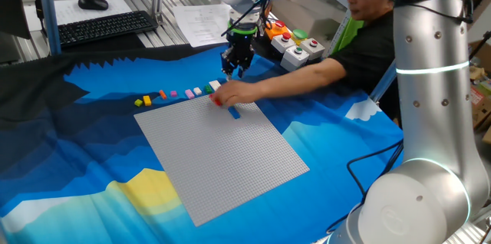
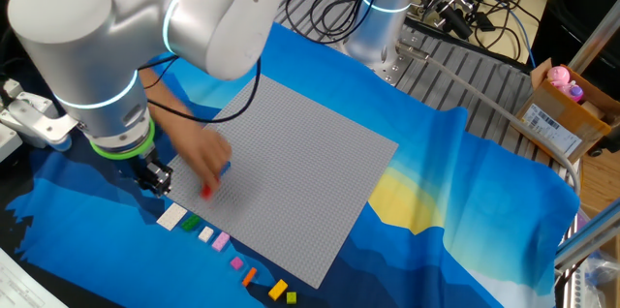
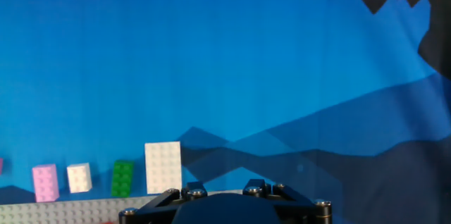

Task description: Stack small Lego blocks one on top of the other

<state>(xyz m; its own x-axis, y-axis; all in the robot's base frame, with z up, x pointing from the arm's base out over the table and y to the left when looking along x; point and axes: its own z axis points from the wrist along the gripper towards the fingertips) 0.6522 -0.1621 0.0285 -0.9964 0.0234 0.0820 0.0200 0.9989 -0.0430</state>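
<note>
Blue cloth (image 1: 92, 152), grey baseplate (image 1: 222, 152), unlabelled Lego blocks (image 1: 178, 93).

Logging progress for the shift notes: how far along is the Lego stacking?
Nothing looks stacked. A person's hand is at a red block and blue block on the baseplate. The gripper hovers nearby; it holds nothing. The row beside the baseplate lies unstacked.

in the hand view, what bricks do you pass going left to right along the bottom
pink brick → small white brick → green brick → large white brick. A sliver of something pink at the far left edge is too cut off to name.
</note>
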